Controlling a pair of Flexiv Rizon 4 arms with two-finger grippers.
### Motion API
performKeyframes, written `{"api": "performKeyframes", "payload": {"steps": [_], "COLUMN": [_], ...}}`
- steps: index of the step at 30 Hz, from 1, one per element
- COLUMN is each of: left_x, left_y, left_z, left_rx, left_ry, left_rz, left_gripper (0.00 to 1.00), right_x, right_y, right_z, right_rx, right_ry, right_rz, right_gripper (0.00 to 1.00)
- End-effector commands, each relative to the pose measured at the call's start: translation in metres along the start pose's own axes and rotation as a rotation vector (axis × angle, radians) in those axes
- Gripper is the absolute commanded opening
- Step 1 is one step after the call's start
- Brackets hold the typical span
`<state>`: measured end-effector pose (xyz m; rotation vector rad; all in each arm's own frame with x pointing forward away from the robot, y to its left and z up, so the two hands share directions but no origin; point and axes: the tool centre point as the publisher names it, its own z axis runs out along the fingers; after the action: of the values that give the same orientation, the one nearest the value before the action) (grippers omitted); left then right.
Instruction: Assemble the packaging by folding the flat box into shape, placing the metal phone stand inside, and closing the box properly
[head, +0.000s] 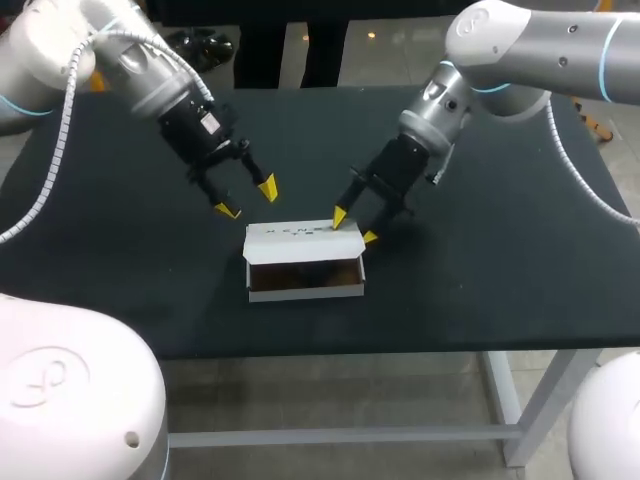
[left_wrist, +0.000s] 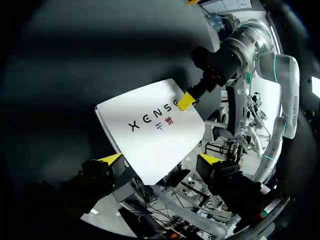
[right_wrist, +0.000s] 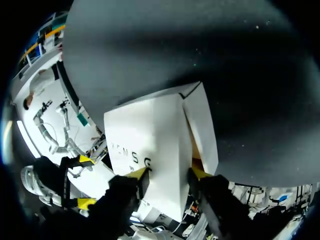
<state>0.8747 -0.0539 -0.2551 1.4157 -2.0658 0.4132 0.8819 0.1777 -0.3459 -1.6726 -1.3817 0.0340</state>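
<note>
A white box (head: 300, 240) stands folded up in the middle of the black table (head: 120, 290). Its front is open onto a brown inside (head: 305, 275), where a dark shape shows that I cannot identify. My right gripper (head: 354, 226) is at the box's right back corner. In the right wrist view the box's end (right_wrist: 165, 145) fills the gap of the right gripper (right_wrist: 168, 173), with both fingers against it. My left gripper (head: 246, 199) hangs open above and behind the box's left end, clear of it. In the left wrist view the box top (left_wrist: 150, 132) lies ahead of the open left gripper (left_wrist: 161, 159).
The box's right side flap (right_wrist: 205, 135) stands out beside the right gripper. Bare black tabletop (head: 500, 280) lies around the box on all sides, and the table's front edge (head: 400, 352) runs close in front of it.
</note>
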Motion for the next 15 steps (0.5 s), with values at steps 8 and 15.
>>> {"api": "performKeyframes", "payload": {"steps": [8, 15], "left_x": [0.0211, 0.0211], "left_y": [0.004, 0.004], "left_z": [0.0053, 0.0053], "left_rx": [-0.178, -0.178], "left_ry": [-0.281, -0.281], "left_rz": [0.357, 0.357], "left_gripper": [1.0, 1.0], "right_x": [0.0014, 0.0014], "right_y": [0.0024, 0.0024], "right_z": [-0.0006, -0.0006], "right_rx": [0.008, 0.008], "right_ry": [-0.003, -0.003], "right_rz": [0.0, 0.0], "right_gripper": [0.53, 0.51]}}
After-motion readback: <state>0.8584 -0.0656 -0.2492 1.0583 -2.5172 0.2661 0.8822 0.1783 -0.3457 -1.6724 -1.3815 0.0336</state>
